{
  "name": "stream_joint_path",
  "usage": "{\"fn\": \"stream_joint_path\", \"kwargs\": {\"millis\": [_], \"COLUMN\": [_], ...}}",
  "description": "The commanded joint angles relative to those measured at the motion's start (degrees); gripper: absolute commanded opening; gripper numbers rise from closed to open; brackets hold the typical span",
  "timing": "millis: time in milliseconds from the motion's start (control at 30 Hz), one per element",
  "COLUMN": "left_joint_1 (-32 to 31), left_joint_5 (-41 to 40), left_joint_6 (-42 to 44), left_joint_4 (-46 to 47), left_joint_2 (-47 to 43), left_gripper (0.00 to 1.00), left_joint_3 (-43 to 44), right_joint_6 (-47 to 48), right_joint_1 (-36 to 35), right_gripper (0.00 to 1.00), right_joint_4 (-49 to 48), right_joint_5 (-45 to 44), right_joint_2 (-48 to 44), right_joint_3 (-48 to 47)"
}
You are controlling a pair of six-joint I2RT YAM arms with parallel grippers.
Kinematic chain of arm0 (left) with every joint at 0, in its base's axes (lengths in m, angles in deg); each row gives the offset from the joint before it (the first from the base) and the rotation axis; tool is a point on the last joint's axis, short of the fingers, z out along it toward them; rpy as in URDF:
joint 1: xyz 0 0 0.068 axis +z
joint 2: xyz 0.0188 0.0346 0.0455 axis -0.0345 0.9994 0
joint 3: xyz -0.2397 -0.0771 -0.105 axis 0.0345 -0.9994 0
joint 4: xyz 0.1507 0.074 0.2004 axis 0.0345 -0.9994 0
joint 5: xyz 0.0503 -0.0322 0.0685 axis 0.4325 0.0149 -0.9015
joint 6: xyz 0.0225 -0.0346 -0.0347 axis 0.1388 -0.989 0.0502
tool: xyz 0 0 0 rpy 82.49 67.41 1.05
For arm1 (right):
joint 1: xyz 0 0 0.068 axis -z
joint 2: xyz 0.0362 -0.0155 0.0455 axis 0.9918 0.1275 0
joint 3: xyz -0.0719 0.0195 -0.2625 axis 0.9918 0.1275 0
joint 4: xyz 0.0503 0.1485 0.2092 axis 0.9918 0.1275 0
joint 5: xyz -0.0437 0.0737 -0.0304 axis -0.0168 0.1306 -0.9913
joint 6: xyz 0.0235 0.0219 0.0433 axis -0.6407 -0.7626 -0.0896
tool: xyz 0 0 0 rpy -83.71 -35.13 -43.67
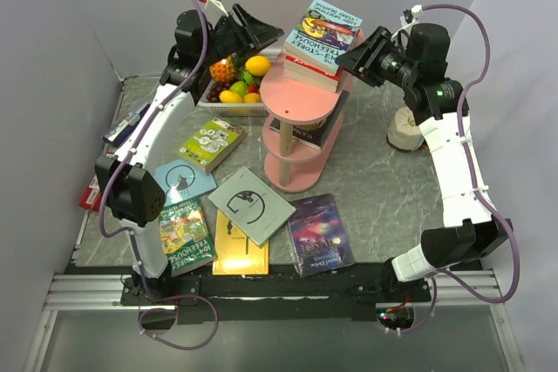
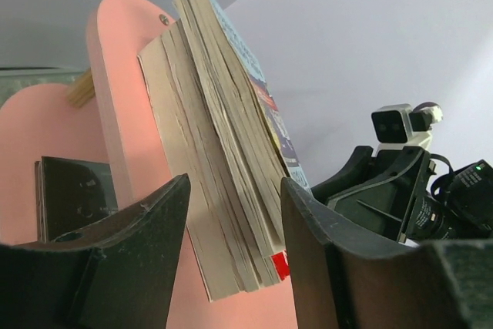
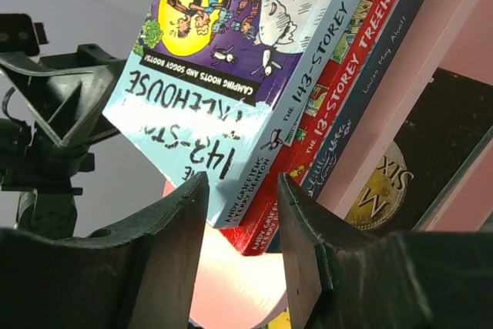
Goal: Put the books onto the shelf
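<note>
About eight books (image 1: 211,141) lie loose on the desk (image 1: 384,180), left of and nearer than the shelf (image 1: 301,98). The left hand (image 2: 235,190) is raised at the far left of the top tier, above the fruit basket (image 1: 228,109). Its fingers are apart about the page edge of the stack (image 1: 321,41) lying on that tier, and I cannot tell whether it is grasping or released. The right hand (image 3: 243,179) meets the same stack from the right with fingers apart about its corner, grip likewise not determinable, and one dark book (image 1: 312,132) lies on the middle tier.
</note>
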Motion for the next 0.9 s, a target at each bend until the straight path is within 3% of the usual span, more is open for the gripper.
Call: {"fn": "stream_joint_path", "kwargs": {"millis": [0, 367, 867], "left_joint_1": [-1.5, -2.9, -2.9], "left_joint_5": [1.7, 2.9, 3.2], "left_joint_6": [0.4, 0.8, 0.7], "left_joint_4": [1.6, 4.6, 6.5], "left_joint_2": [0.0, -3.2, -6.6], "left_gripper": [0.55, 0.33, 0.3], "left_joint_3": [3.3, -1.0, -5.1], "right_joint_6": [0.7, 0.4, 0.4], "right_joint_1": [-0.8, -0.9, -1.8], "right_gripper": [0.48, 0.47, 0.36], "right_joint_4": [-1.3, -1.8, -3.0], "right_joint_5": [0.4, 0.7, 0.6], "right_joint_2": [-0.4, -0.3, -1.8], "right_joint_3": [-3.2, -3.2, -0.5]}}
